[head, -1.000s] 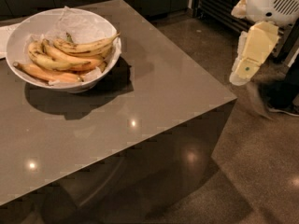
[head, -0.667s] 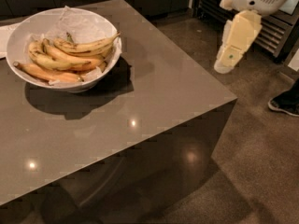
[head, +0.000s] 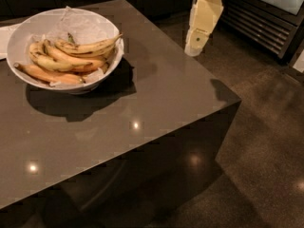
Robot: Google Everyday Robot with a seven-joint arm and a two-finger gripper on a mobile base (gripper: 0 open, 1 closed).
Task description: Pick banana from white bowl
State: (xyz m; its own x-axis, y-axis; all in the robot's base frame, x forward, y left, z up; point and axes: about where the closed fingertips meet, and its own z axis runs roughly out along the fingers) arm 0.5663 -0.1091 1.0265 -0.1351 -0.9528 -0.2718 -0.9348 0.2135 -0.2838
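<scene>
Motion over the last second is mainly in the arm: the gripper [head: 194,45] has swung in from the right of the view and now hangs by the far right edge of the table [head: 161,99], well apart from the white bowl [head: 21,39]. Whether it is open or closed cannot be told from this angle; only its pale outer shell shows. Nothing in the bowl has shifted. The banana [head: 88,47], long and brown-speckled, lies across the top of the pile with its thin stem pointing right over the rim, resting on the other bananas [head: 52,63], with crumpled paper [head: 83,25] behind. That reads as an approach only just begun: the reach across the table and down to the fruit is probably all yet to come
</scene>
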